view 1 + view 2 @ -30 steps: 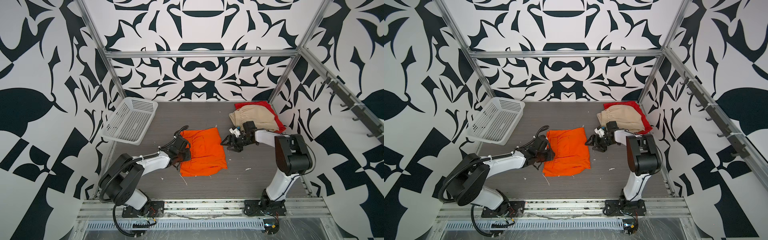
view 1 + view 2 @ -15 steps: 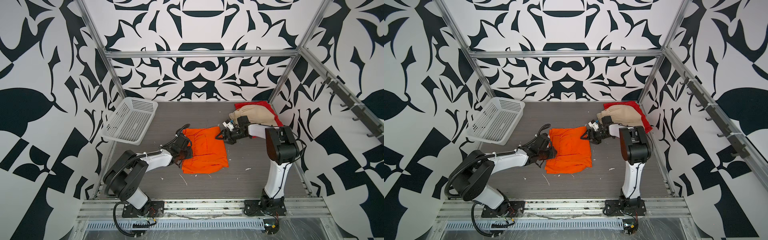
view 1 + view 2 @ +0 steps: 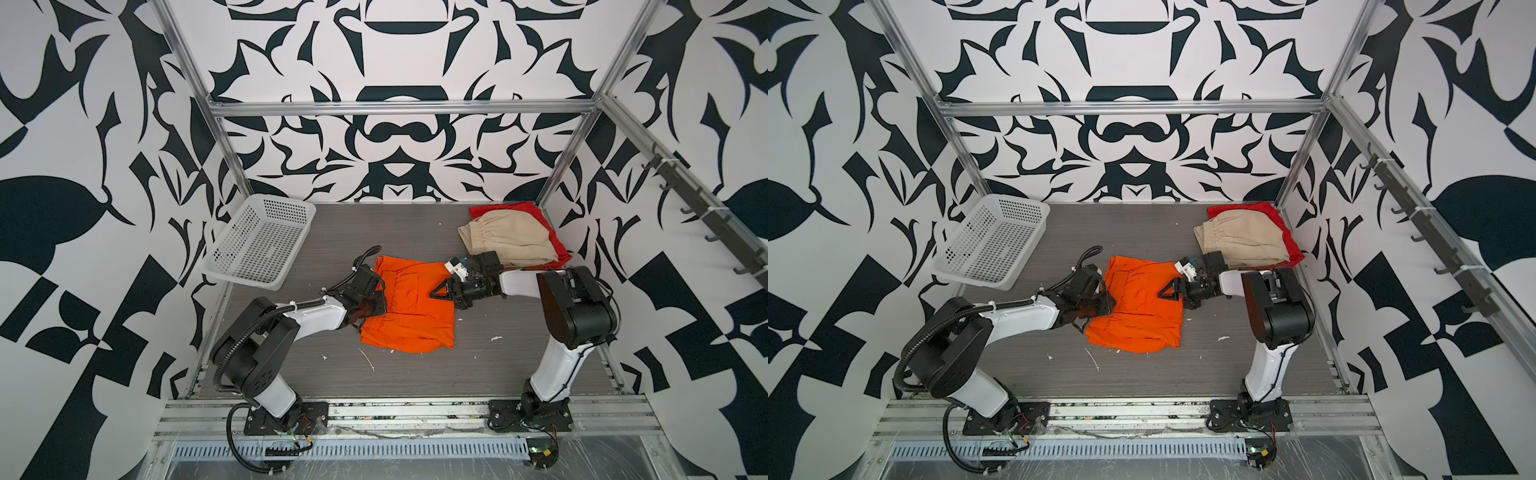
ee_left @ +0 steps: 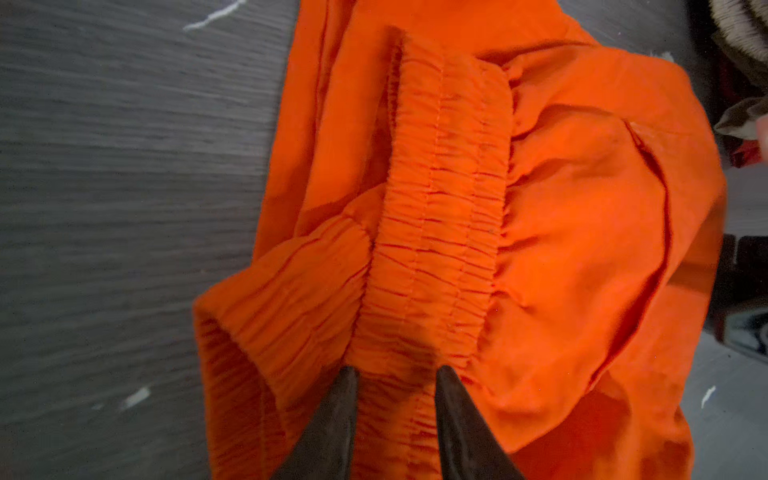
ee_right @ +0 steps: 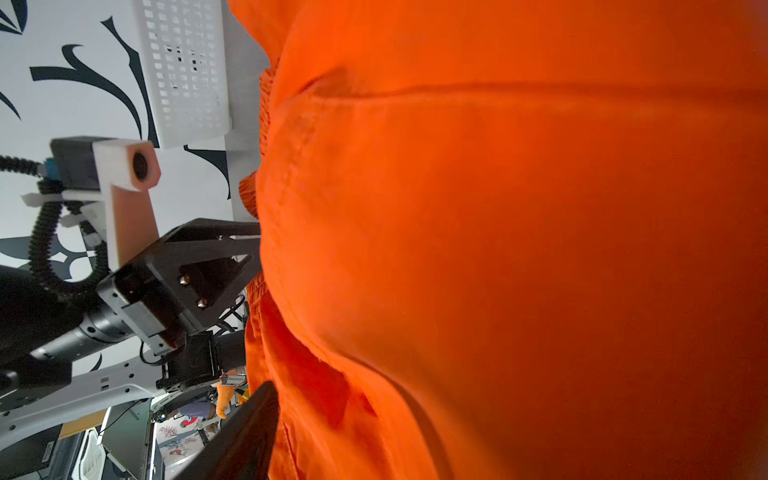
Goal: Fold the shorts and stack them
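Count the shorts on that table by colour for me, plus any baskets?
orange shorts: 1
beige shorts: 1
red shorts: 1
white basket: 1
Total: 4

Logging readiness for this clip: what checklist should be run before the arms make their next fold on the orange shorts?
1. Hold of the left gripper on the orange shorts at the waistband: not ok, elastic sits between its part-open jaws.
2. Hold of the right gripper: cannot tell, its jaws are open but fabric fills most of its wrist view.
3. Flatness of the orange shorts: not ok, bunched near the waistband.
4. Stack base: ok, beige shorts lie on red shorts.
5. Path past the basket: ok, it stands apart at the back left.
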Available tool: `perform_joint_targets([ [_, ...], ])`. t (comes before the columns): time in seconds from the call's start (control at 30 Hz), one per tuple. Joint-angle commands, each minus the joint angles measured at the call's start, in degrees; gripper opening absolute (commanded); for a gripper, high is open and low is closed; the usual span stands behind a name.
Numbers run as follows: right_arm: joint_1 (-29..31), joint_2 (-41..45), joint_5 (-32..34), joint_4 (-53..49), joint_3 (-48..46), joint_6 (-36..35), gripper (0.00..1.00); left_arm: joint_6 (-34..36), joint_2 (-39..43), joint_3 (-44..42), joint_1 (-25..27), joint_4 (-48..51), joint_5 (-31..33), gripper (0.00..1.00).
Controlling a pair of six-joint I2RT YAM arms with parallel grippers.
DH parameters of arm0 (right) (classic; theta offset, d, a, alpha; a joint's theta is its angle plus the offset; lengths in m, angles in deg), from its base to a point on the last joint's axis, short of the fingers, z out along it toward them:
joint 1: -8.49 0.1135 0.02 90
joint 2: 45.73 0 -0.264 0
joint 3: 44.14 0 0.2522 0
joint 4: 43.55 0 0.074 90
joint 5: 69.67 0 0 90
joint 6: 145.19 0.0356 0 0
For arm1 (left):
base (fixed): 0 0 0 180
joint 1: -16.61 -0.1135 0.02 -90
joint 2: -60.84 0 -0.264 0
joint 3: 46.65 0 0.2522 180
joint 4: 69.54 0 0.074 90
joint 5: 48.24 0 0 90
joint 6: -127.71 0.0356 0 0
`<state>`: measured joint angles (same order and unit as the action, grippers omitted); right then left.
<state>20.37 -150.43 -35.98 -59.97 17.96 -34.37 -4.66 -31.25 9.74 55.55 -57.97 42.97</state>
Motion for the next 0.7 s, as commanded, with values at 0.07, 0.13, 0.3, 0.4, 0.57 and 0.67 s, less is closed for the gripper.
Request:
perform_joint_targets([
  [0.07,2.86,0.72,5.27,11.04,-5.28,9.43,0.69,-0.52,-2.69,-1.75,-0.10,3.26,-1.67,0.36],
  [0.13,3.23,1.00,6.09,11.50,-5.18,9.96,0.65,-0.65,-2.31,-1.98,-0.09,3.01,-1.77,0.36],
  [0.3,3.98,1.11,7.43,10.86,-3.29,9.76,0.54,-0.78,-1.09,-2.74,-0.09,2.51,-1.63,0.36],
  [0.4,4.55,0.54,7.27,12.16,-2.69,10.78,0.47,-1.11,-0.87,-3.00,-0.09,2.15,-1.49,0.36],
  [0.57,4.68,1.41,8.64,10.45,-1.90,10.69,0.22,-1.63,-0.58,-2.91,-0.09,1.58,-1.52,0.36],
  [0.67,4.64,3.99,13.08,0.34,1.36,5.82,0.10,-1.64,0.08,-1.86,-0.09,2.81,-1.40,0.37],
])
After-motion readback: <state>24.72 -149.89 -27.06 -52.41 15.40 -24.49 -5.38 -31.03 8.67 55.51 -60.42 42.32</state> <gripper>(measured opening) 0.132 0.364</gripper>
